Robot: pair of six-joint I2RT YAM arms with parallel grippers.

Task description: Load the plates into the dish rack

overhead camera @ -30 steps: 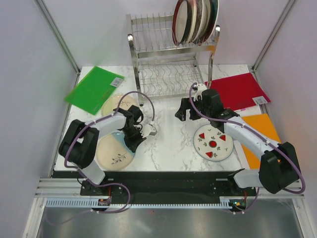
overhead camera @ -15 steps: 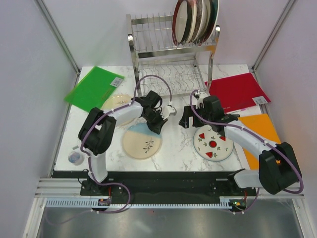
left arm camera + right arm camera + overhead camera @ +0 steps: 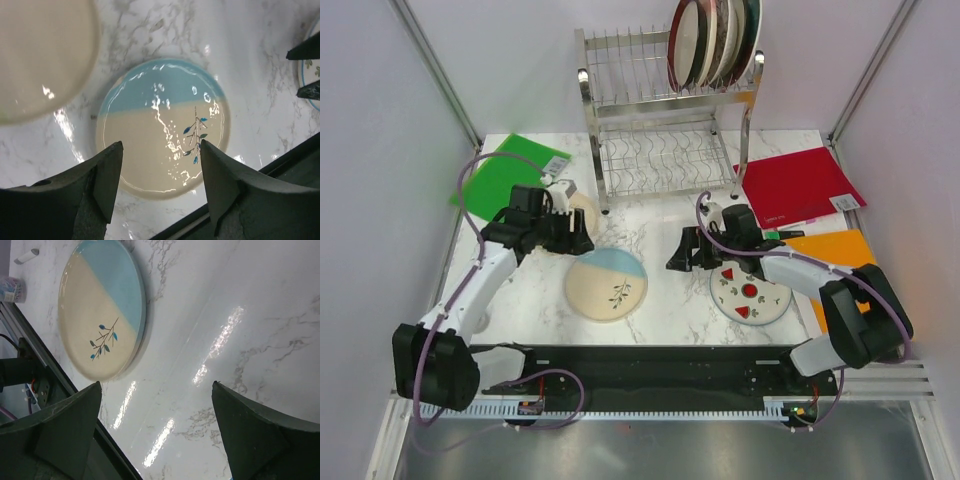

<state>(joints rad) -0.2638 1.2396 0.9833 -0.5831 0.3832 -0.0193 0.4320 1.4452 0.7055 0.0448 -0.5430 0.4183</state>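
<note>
Leaf sprig plate [image 3: 606, 284]: lies flat on the marble worktop [image 3: 660, 215], close to the front edge and a little left of the middle. Cream on one part, light blue on the other, with a small blue twig painted on it. Touches no other plate.

Left gripper [image 3: 572, 238]: hangs over the left side of the worktop, just left of the leaf sprig plate and partly over a plain cream plate [image 3: 582, 208]. Jaws spread wide apart, nothing between them. From its own camera, looks down past both fingers [image 3: 107, 165] at the leaf sprig plate lying below.

Right gripper [image 3: 682, 250]: sits low near the middle of the worktop, between the leaf sprig plate and the watermelon plate [image 3: 750, 293]. Points left toward the leaf sprig plate. Jaws spread as wide as can be, holding nothing.

Watermelon plate: lies flat toward the front right, partly under the right arm.

Dish rack [image 3: 650, 110]: stands at the back edge of the worktop, in the middle. Holds a row of plates [image 3: 715, 40] on edge at the right end of the top shelf.

Green mat [image 3: 505, 180]: at the back left corner. Red mat [image 3: 795, 185]: at the back right. Orange mat [image 3: 840, 250]: by the right edge, in front of the red one.
</note>
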